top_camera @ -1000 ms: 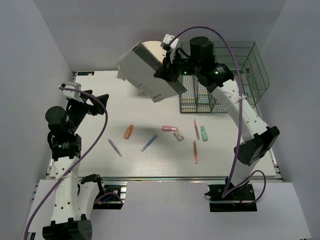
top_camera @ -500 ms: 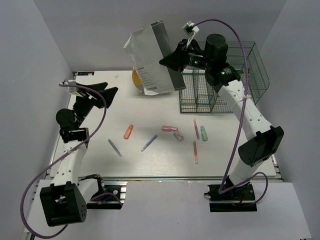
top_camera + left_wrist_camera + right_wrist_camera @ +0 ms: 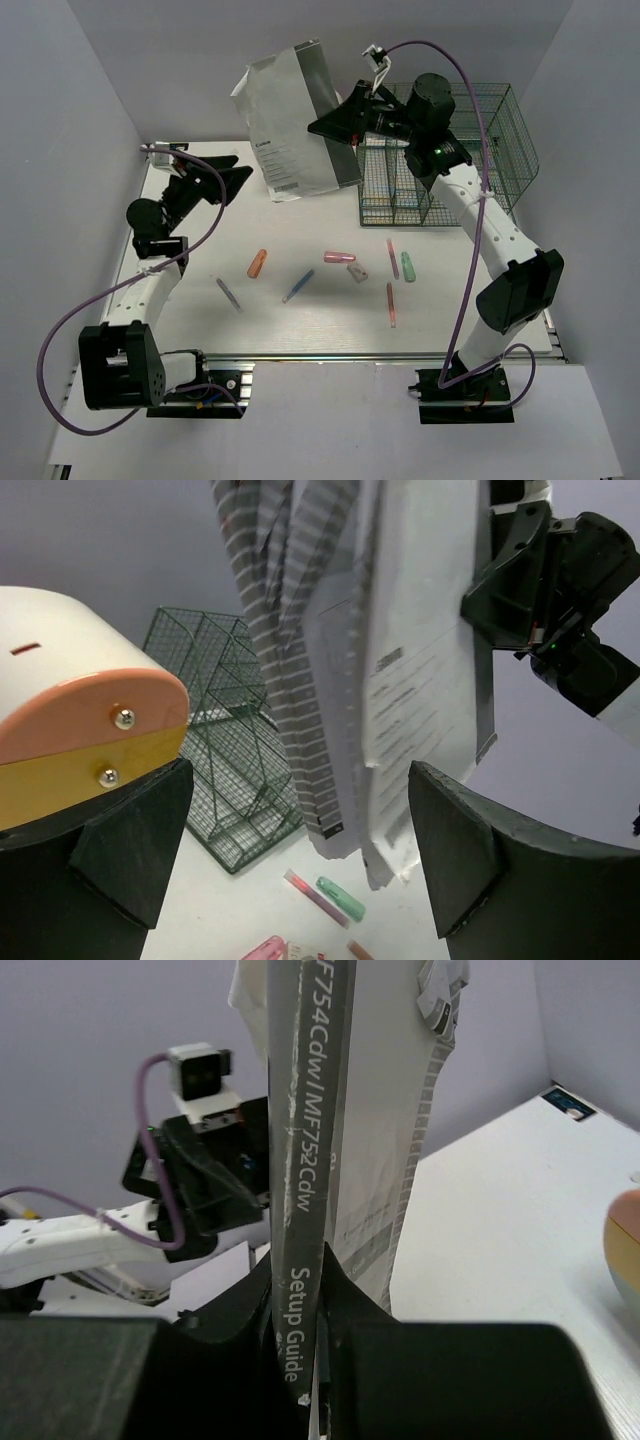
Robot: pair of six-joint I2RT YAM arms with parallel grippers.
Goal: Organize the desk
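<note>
My left gripper [image 3: 232,175] hangs spread open over the far left of the desk [image 3: 320,335]. The raised booklet [image 3: 295,120] walls off the air straight ahead of it, and the rounded peach-and-yellow object [image 3: 70,730] crowds one finger. The wire organizer [image 3: 450,150] fills the far right corner. Pens [image 3: 297,286] and markers [image 3: 257,263] scatter across the middle. I see bare strips along the near edge and the left side.

Matt paper booklet [image 3: 295,125], wire-mesh organizer [image 3: 450,150]
</note>
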